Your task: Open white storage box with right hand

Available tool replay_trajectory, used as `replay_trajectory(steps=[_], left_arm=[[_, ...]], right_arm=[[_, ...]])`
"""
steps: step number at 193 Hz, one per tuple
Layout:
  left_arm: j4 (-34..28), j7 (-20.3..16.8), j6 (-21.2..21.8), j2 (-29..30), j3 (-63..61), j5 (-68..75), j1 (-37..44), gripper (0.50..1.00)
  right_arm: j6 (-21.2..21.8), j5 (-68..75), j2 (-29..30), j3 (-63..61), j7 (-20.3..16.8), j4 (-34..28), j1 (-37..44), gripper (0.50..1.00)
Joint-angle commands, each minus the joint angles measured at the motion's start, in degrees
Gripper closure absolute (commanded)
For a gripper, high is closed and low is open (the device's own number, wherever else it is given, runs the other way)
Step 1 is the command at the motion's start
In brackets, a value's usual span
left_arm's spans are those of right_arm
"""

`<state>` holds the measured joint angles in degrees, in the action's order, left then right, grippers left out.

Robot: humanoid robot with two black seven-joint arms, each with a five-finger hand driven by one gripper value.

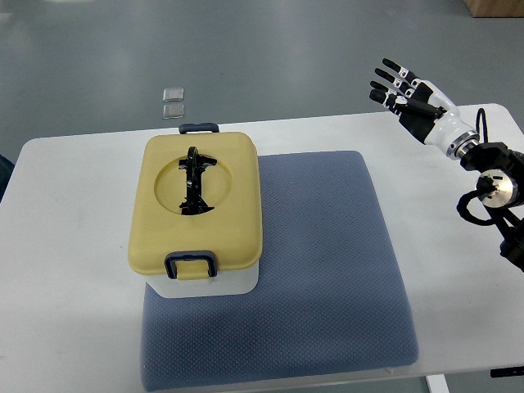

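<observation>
White storage box (196,278), yellow lid (196,205) latched, on blue mat (327,270); right hand (405,90) well apart, fingers spread, empty.

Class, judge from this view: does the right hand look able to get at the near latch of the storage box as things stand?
Probably yes. The right hand hovers open, far right of the storage box; only bare white table and blue mat lie between, and the near latch faces up, uncovered.

Right hand (409,94) open, well apart from closed box (196,214).
</observation>
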<state>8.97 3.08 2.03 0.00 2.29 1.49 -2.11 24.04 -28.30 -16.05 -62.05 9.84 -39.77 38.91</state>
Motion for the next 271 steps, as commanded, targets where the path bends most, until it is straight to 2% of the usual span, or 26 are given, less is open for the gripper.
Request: replay_trajectory(steps=[1, 129, 201, 271], left_arm=[[0.0, 0.0, 0.0, 0.0, 0.0, 0.0, 0.0, 0.5], [0.0, 0.0, 0.0, 0.0, 0.0, 0.0, 0.0, 0.5], [0.0, 0.0, 0.0, 0.0, 0.0, 0.0, 0.0, 0.5], [0.0, 0.0, 0.0, 0.0, 0.0, 0.0, 0.0, 0.5]], right_arm=[[0.5, 0.0, -0.2, 0.0, 0.0, 0.0, 0.0, 0.57], [0.7, 0.0, 2.2, 0.1, 0.6, 0.0, -0.2, 0.57], [4.3, 0.0, 2.2, 0.2, 0.4, 0.0, 0.0, 0.57], [5.2, 0.0, 3.8, 0.3, 0.6, 0.0, -0.2, 0.57]])
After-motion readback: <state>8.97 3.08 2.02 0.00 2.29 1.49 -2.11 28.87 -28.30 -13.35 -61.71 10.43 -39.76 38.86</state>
